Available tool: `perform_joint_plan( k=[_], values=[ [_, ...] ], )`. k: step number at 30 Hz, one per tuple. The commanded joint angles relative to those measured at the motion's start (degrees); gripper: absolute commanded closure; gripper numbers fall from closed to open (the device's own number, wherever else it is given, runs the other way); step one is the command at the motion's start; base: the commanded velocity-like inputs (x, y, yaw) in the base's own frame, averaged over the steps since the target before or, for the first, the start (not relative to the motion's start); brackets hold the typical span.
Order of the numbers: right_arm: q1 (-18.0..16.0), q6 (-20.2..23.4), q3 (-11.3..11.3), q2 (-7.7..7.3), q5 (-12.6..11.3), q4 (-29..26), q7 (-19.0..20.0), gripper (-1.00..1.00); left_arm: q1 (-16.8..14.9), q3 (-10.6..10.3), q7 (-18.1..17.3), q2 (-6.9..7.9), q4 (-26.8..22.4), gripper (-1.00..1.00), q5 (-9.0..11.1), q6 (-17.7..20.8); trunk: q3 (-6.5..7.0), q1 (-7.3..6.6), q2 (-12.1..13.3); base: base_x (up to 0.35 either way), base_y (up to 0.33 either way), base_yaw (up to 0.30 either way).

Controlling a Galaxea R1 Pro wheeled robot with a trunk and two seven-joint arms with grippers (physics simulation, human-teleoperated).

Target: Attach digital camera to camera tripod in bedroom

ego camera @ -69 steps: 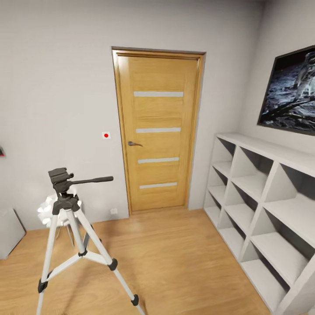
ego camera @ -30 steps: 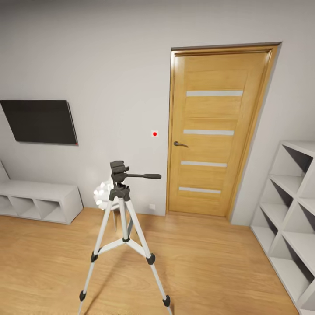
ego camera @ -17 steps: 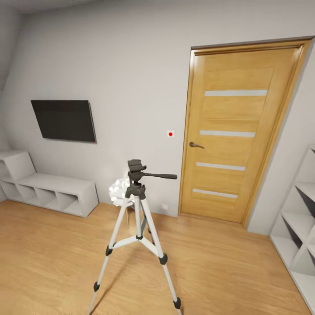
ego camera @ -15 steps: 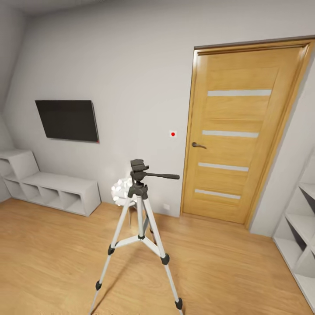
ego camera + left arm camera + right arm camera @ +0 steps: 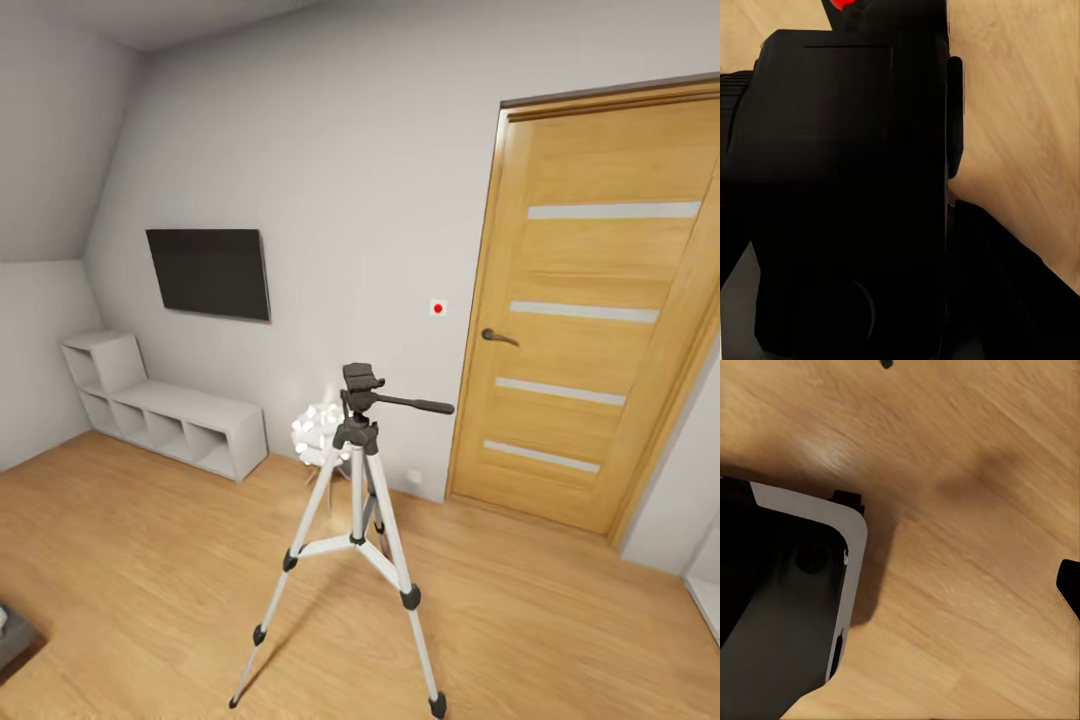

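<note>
**Approach to the tripod with the camera carried at the left arm**

Head view, left to right: a low white cube shelf stands against the far wall at the edge of the wood floor, below a dark wall screen. The camera tripod stands free on the floor near the middle of the room, its three silver legs spread so that the black head sits level and open from above; the pan handle points toward the oak door. A white lamp-like object sits just behind the tripod, by the wall. The mounting head carries nothing, so the attachment is judged not yet done.

Left wrist view: the digital camera, a chunky black body with a red mark at one end, lies directly ahead of the lens with wood floor beyond it. Its closeness suggests it is carried in the left gripper, probably to keep it ready for the tripod head. The fingers cannot be made out against the black body, so whether they are clamped on it cannot be told.

Right wrist view: wood floor, with a white-edged dark part of the robot's own body, as it seems, at one side. A small dark tip at the frame edge may be one finger; the spread of the right fingers cannot be told, and nothing shows between them
</note>
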Motion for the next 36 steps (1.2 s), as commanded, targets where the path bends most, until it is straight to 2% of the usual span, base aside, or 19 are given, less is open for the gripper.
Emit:
perform_joint_plan(
  k=[1,14,26,36],
  values=[
    [-0.04,-0.07,-0.06,-0.02,0.29,0.11,0.13,-1.0,-0.02,-0.5,0.22,-0.02,0.01,1.0,0.28,0.03,-0.02,0.02,-0.04,0.0,0.0,0.269],
    [-0.04,-0.07,-0.06,0.01,0.27,0.11,0.13,-1.0,-0.02,-0.5,0.22,-0.01,0.0,1.0,0.23,0.06,-0.02,0.02,-0.04,0.0,0.0,0.247],
    [-0.04,-0.16,-0.06,-0.16,0.35,0.11,0.43,-1.0,-0.02,-0.56,0.13,-0.11,0.03,1.0,0.11,0.23,-0.02,0.02,-0.04,0.0,-0.01,0.024],
    [-0.04,-0.15,-0.06,-0.19,0.35,0.11,0.9,-1.0,-0.02,-0.57,0.13,-0.12,0.02,1.0,0.03,0.24,-0.02,0.02,-0.04,0.0,-0.235,0.0]
  ],
)
